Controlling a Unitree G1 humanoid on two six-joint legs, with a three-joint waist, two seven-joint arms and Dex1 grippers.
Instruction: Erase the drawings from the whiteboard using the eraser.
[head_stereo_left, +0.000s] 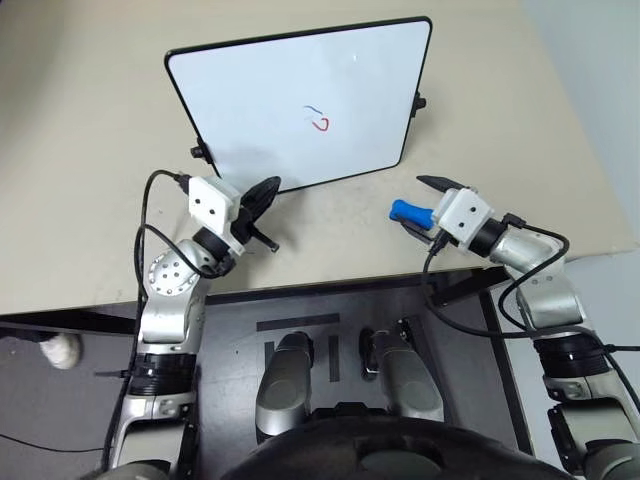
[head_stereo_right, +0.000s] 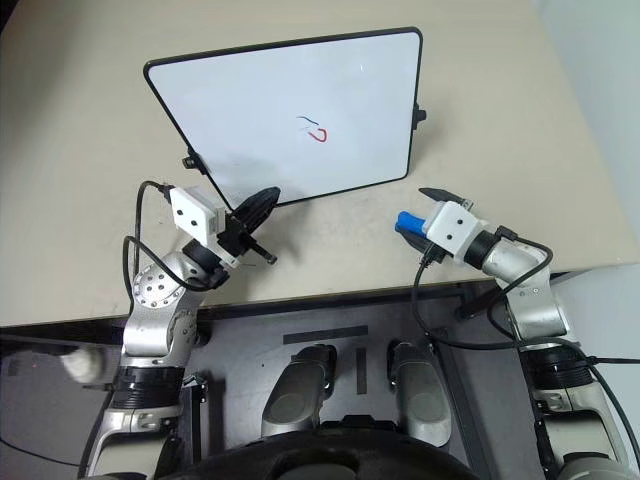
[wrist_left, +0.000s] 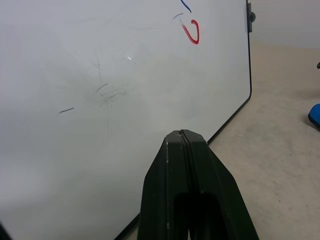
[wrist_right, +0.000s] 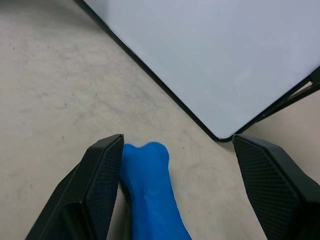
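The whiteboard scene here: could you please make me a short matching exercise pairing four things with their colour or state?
Things:
1. left hand
2. right hand
3. eraser
4. curl drawing

States:
A. red, on the whiteboard
B. open, fingers either side of the eraser
C. bright blue, on the table
D. shut, pointing at the board's lower edge

Pairs: 1-D, 2-B, 3-C, 4-A

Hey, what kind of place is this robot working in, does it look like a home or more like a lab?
Probably a lab or test bench rather than a home: a plain beige table carries just a small whiteboard with marker drawings and a blue eraser, staged for the robot. Loose cables hang off the arms.
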